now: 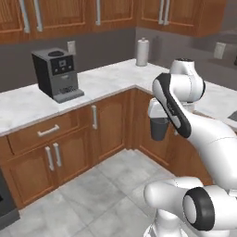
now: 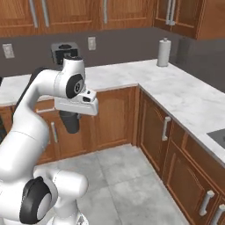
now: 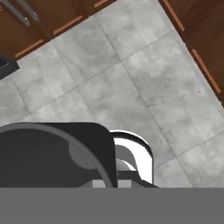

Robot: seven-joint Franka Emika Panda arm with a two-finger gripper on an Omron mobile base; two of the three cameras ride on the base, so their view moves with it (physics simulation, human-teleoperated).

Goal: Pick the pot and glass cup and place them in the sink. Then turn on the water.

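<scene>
1. The gripper (image 1: pixel 159 121) hangs in mid-air over the grey tiled floor (image 1: pixel 97 194), in front of the wooden base cabinets (image 1: pixel 69 148), pointing downward.
2. The jaws are clenched on the glass cup (image 1: pixel 159 129), a small dark grey tumbler that hangs upright directly beneath the white hand, its upper part tucked up under the hand.
3. In the right base view the same cup (image 2: pixel 71 121) shows as a dark tapered cylinder below the hand, with the gripper (image 2: pixel 72 112) at its top edge; the cup is well above the floor and clear of the counter.
4. In the hand view the cup (image 3: pixel 52 153) looms large at lower left, its dark rim curving across the frame; the finger tips themselves show at the bottom centre, one on each side of the cup's wall at the rim.
5. The white marble counter (image 1: pixel 106 81) runs round the corner of the room behind and beside the arm, and the cup is lower than its top surface.
6. A dark coffee machine (image 1: pixel 56 74) stands on the counter to the left, well apart from the cup.
7. A paper towel roll (image 1: pixel 142 52) stands upright in the counter's back corner.
8. At the right edge of the right base view a dark grey recessed corner, seemingly the sink (image 2: pixel 218 137), sits in the counter, well apart from the held cup.
</scene>
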